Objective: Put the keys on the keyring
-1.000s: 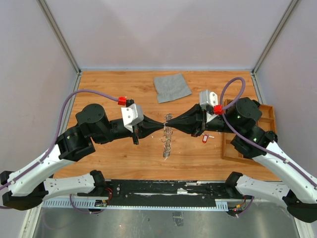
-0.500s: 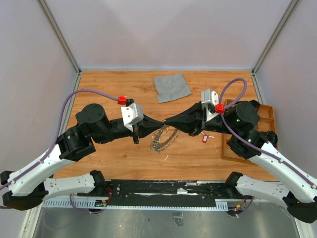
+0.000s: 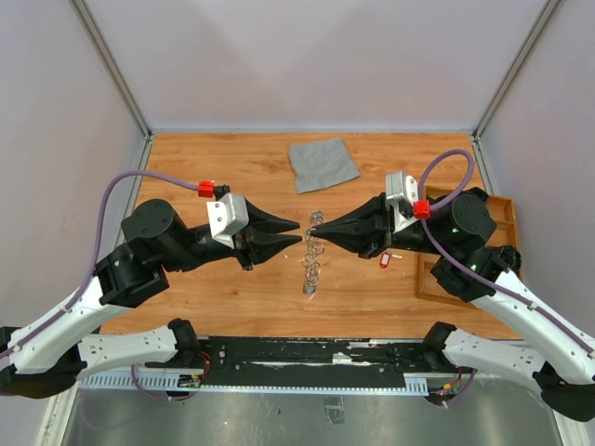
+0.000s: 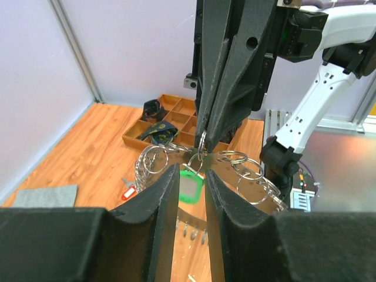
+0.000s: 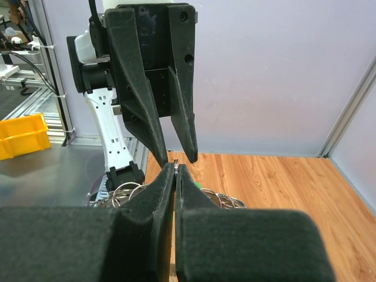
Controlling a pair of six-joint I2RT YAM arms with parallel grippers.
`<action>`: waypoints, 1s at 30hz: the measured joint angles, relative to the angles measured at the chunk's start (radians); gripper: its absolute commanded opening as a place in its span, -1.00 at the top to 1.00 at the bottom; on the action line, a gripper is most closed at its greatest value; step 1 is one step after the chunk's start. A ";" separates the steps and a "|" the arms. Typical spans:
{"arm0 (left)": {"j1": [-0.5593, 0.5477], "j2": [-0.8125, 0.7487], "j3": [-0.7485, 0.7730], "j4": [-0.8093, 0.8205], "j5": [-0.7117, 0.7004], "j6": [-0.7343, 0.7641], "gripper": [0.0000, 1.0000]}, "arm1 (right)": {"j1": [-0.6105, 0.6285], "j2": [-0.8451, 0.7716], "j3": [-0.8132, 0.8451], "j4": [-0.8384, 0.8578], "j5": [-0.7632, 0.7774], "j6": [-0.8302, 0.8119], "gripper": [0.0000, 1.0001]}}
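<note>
The keyring (image 3: 312,266) hangs edge-on above the table's middle, its small rings fringing the rim. My right gripper (image 3: 310,229) is shut on one thin ring at its top; the right wrist view shows that ring pinched between the pads (image 5: 175,170). My left gripper (image 3: 297,231) stands open just left of it, touching nothing. In the left wrist view a green-tagged key (image 4: 191,185) dangles from the keyring (image 4: 257,176) under the right gripper (image 4: 203,138), just beyond my open left gripper (image 4: 191,171). A red-tagged key (image 3: 384,261) lies on the table.
A grey cloth (image 3: 323,163) lies at the back centre. A wooden tray (image 3: 503,201) with black parts stands at the right edge, behind the right arm. High walls fence the table's sides and back.
My left gripper has opened and drawn back to the left. The keyring, tilted flat between both grippers half a second ago, now hangs edge-on from the right gripper alone.
</note>
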 measured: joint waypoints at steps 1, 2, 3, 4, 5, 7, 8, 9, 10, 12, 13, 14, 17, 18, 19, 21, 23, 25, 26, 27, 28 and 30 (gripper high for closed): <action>0.000 -0.002 0.000 0.005 0.000 -0.001 0.39 | 0.000 0.000 0.000 0.000 -0.006 0.000 0.99; 0.000 -0.003 0.000 0.008 0.001 -0.002 0.39 | 0.000 0.000 0.000 0.000 -0.009 0.000 0.99; 0.000 -0.003 0.000 0.012 0.001 -0.004 0.38 | 0.000 0.000 0.000 0.000 -0.014 0.000 0.99; 0.000 -0.003 -0.002 0.015 0.002 -0.005 0.37 | 0.000 0.000 0.000 0.000 -0.017 0.000 0.99; 0.000 -0.003 -0.004 0.020 0.004 -0.007 0.37 | 0.000 0.001 0.000 0.000 -0.022 0.000 0.99; 0.000 -0.003 -0.010 0.028 0.008 -0.012 0.36 | 0.000 0.002 0.000 0.000 -0.026 0.000 0.99; 0.000 -0.002 -0.012 0.032 0.012 -0.015 0.36 | 0.000 0.003 0.000 0.000 -0.027 0.000 0.99; 0.000 -0.002 -0.014 0.035 0.015 -0.018 0.35 | 0.000 0.002 0.000 0.000 -0.029 0.000 0.99; 0.000 -0.001 -0.016 0.039 0.019 -0.019 0.35 | 0.000 0.002 0.000 0.000 -0.031 0.000 0.99; 0.000 0.003 -0.021 0.047 0.028 -0.023 0.35 | 0.000 0.002 0.000 0.000 -0.032 0.000 0.99; 0.000 0.006 -0.021 0.050 0.031 -0.026 0.35 | 0.000 0.002 0.000 0.000 -0.032 0.000 0.99; 0.000 0.009 -0.021 0.054 0.035 -0.029 0.34 | 0.000 0.002 0.000 0.000 -0.032 0.000 0.99; 0.000 0.015 -0.024 0.059 0.042 -0.031 0.40 | 0.000 0.003 0.000 0.000 -0.035 0.000 0.99; 0.000 0.016 -0.026 0.060 0.043 -0.033 0.43 | 0.000 0.003 0.000 0.000 -0.039 0.000 0.99; 0.000 0.016 -0.026 0.061 0.044 -0.034 0.47 | 0.000 0.004 0.000 0.000 -0.043 0.000 0.99; 0.000 0.018 -0.026 0.064 0.046 -0.035 0.55 | 0.000 0.006 0.000 0.000 -0.050 0.000 0.99; 0.000 0.020 -0.026 0.064 0.048 -0.036 0.60 | 0.000 0.007 0.000 0.000 -0.052 0.000 0.99; 0.000 0.023 -0.026 0.064 0.050 -0.037 0.63 | 0.000 0.007 0.000 0.000 -0.055 0.000 0.99; 0.000 0.023 -0.026 0.065 0.053 -0.037 0.64 | 0.000 0.007 0.000 0.001 -0.055 0.000 0.99; 0.000 0.024 -0.026 0.065 0.055 -0.037 0.65 | 0.000 0.007 0.000 0.001 -0.057 0.000 0.99; 0.000 0.026 -0.026 0.065 0.058 -0.037 0.68 | 0.000 0.007 0.000 0.002 -0.058 0.000 0.99; 0.000 0.028 -0.026 0.067 0.062 -0.037 0.80 | 0.000 0.007 0.000 0.004 -0.058 0.000 0.99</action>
